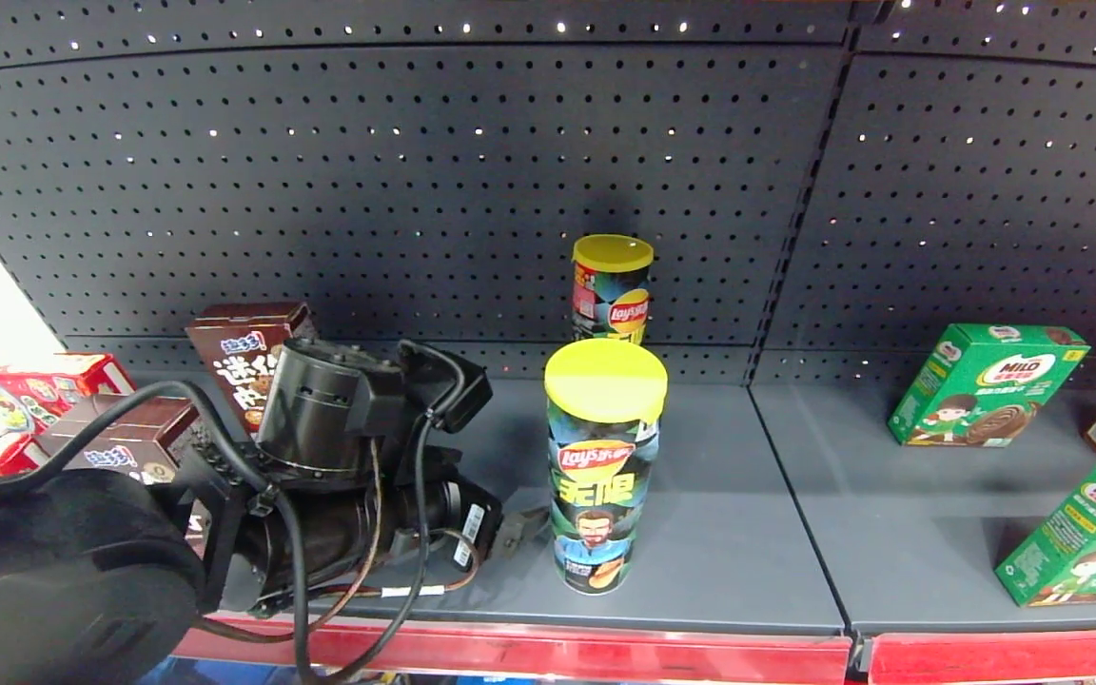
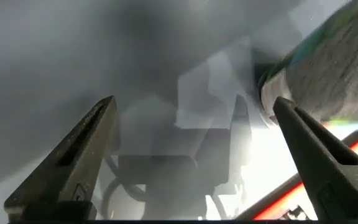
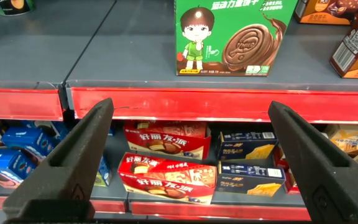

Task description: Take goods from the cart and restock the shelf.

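Yellow-lidded and tall, the front chip can (image 1: 604, 476) stands upright near the front edge of the grey shelf (image 1: 748, 552). The rear chip can (image 1: 612, 290), with the same yellow lid, stands upright straight behind it against the perforated back panel (image 1: 415, 171). The two cans are apart.

The left hand (image 2: 192, 102) lies low over the shelf just to the left of the front chip can. Its fingers (image 2: 82, 155) are spread wide with nothing between them. In the left wrist view the can's base sits just beside one fingertip, outside the gap; whether they touch cannot be told.

The right hand (image 3: 190, 104) is also spread wide and holds nothing. It hangs in front of the shelf's red edge strip (image 3: 17, 102), facing the shelves. Past it, on the lower shelf (image 3: 166, 200), lie red snack boxes (image 3: 166, 171) and blue packs (image 3: 17, 162).

In the bay to the right, one green biscuit box (image 1: 986, 381) stands farther back, tilted. A second green box (image 1: 1086, 533) sits near the front edge, well apart from the cans. To the left of the left arm, brown boxes (image 1: 244, 352) stand by the back panel, with red boxes (image 1: 44, 381) beyond them.
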Tool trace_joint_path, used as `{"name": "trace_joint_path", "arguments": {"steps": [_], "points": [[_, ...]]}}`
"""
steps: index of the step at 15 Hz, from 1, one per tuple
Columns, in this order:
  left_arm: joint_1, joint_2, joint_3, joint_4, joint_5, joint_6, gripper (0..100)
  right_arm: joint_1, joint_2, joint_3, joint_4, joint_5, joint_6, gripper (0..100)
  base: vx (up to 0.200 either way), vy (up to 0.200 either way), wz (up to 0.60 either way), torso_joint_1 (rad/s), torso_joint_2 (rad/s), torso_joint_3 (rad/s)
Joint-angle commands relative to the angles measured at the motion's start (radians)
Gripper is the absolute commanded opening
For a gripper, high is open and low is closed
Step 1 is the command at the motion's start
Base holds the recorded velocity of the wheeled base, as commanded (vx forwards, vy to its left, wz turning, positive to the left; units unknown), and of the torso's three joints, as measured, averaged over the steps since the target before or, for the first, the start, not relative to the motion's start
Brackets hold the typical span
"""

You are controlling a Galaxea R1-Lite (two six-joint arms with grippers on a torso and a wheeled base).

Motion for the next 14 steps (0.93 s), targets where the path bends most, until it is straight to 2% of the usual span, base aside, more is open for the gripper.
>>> {"name": "trace_joint_path", "arguments": {"steps": [1,3,9,14], "points": [[-0.011,0.014,-0.021,0.0,0.002,-0.013,100,0.0,0.001,0.0,0.0,0.0,0.0,100,0.0,0.0,0.0,0.0,0.0,0.0],[-0.023,0.02,-0.022,0.0,0.005,-0.023,100,0.0,0.001,0.0,0.0,0.0,0.0,100,0.0,0.0,0.0,0.0,0.0,0.0],[-0.038,0.023,-0.028,0.0,0.005,-0.023,100,0.0,0.001,0.0,0.0,0.0,0.0,100,0.0,0.0,0.0,0.0,0.0,0.0],[-0.009,0.012,-0.068,-0.052,0.005,-0.018,100,0.0,0.001,0.0,0.0,0.0,0.0,100,0.0,0.0,0.0,0.0,0.0,0.0]]}}
